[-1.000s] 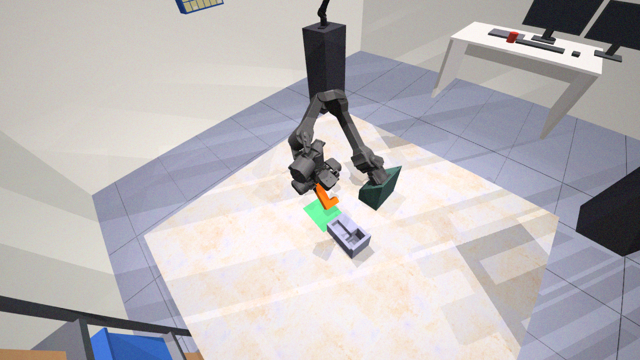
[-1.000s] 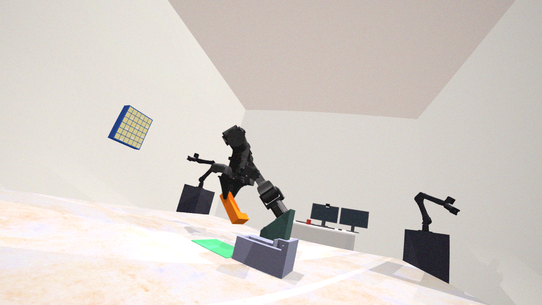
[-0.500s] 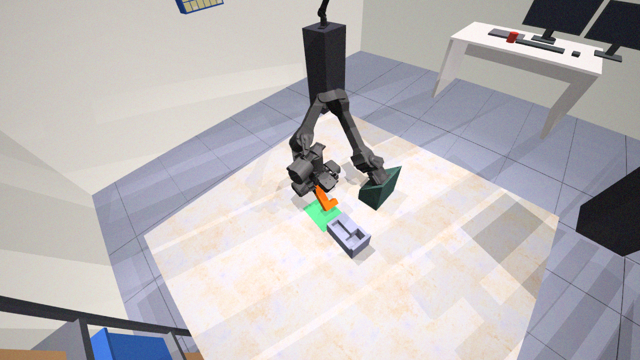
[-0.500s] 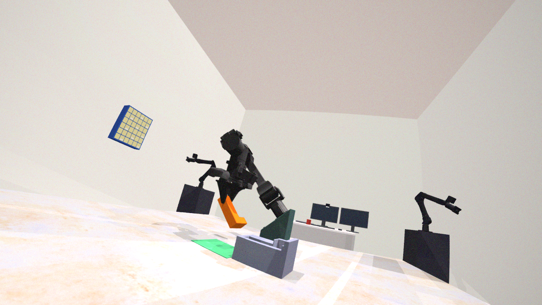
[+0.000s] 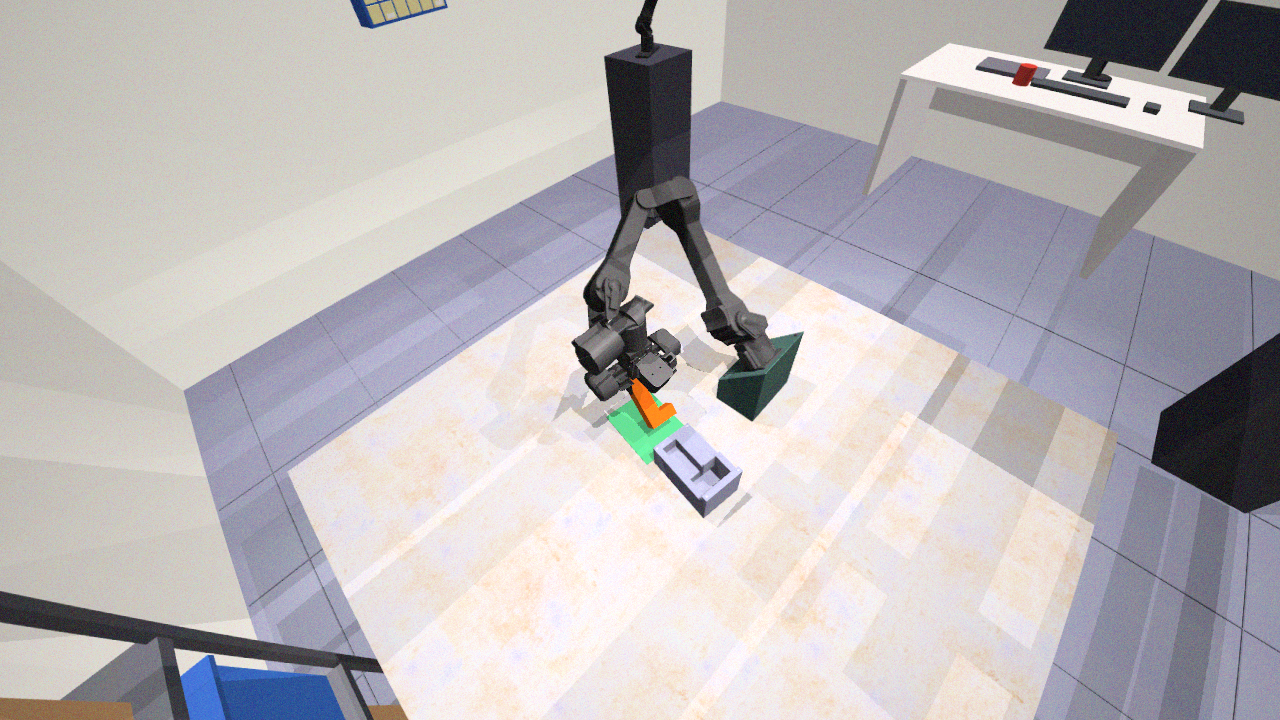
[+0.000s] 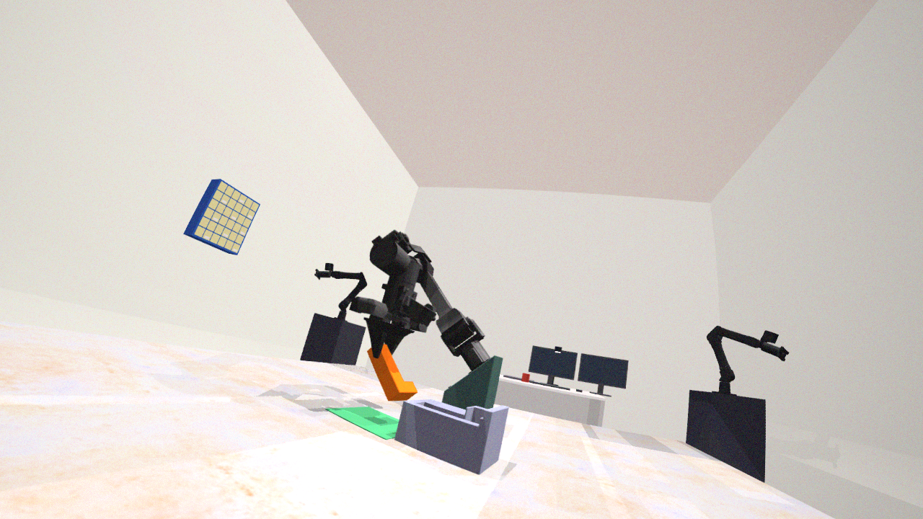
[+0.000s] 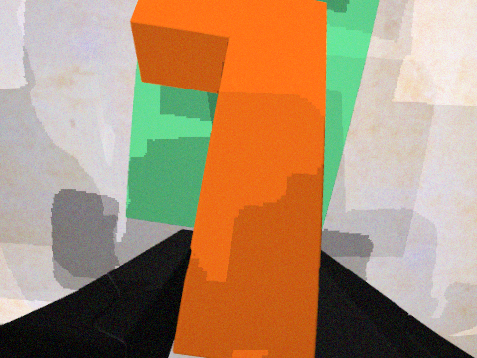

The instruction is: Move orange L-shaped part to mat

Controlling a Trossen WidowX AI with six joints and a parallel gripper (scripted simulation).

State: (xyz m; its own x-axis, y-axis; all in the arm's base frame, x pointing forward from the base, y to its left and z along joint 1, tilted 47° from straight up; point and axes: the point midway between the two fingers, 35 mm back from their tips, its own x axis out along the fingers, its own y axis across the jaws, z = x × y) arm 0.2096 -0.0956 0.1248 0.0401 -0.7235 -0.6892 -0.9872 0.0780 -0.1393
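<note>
My gripper (image 6: 381,352) (image 7: 248,255) is shut on the straight end of the orange L-shaped part (image 5: 653,407) (image 6: 389,377) (image 7: 268,134). The part hangs in the air, tilted steeply, with its L-shaped end lowest. In the wrist view the green mat (image 5: 646,447) (image 6: 361,418) (image 7: 164,184) shows below and behind the part. In the exterior view a gap shows between the part and the mat. The grey tray (image 5: 684,483) (image 6: 445,441) stands beside the mat with its pocket empty. The fingertips are hidden in the top view.
A dark green wedge-shaped block (image 5: 760,385) (image 6: 480,387) stands behind the tray, on the side towards the arm's base. A dark arm link (image 5: 702,250) reaches down to it. The pale table top (image 5: 554,573) (image 6: 193,464) lies around the tray and the mat.
</note>
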